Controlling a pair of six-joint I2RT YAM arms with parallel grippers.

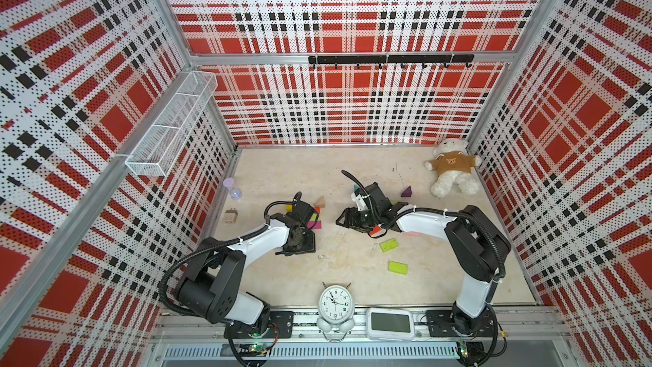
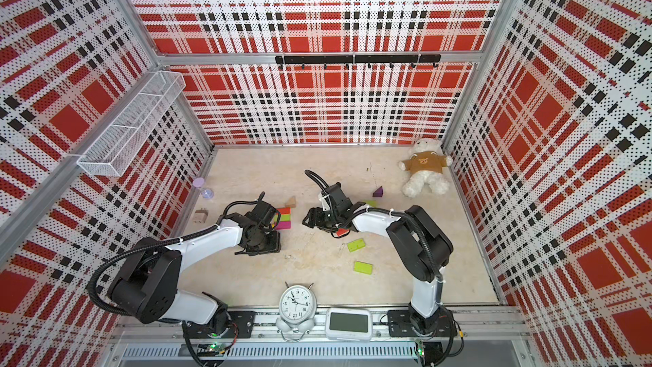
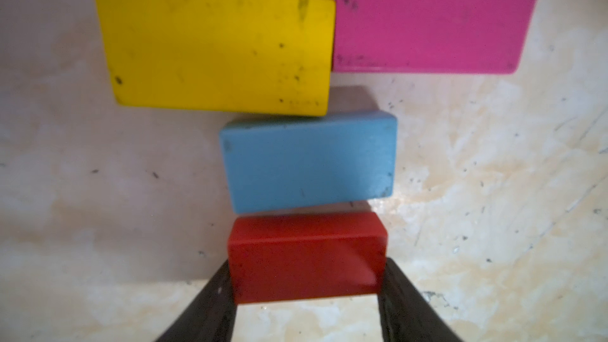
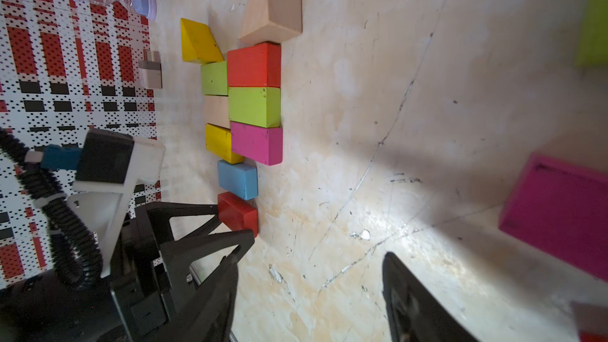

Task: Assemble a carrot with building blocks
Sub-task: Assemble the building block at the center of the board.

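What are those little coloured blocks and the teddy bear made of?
The tan wedge looks like bare wood: faint grain shows, no paint. The red block and yellow block seem wood under matte paint, the yellow speckled with dark chips. The teddy bear looks plush, white fuzzy fabric with a brown top.

Bright even light, soft shadows, blurry wrist close-ups, warped edges

Red rectangular wooden block (image 3: 306, 258) wears matt paint, yellow rectangular wooden block (image 3: 217, 50) looks scuffed, tan wooden wedge (image 4: 273, 4) unpainted
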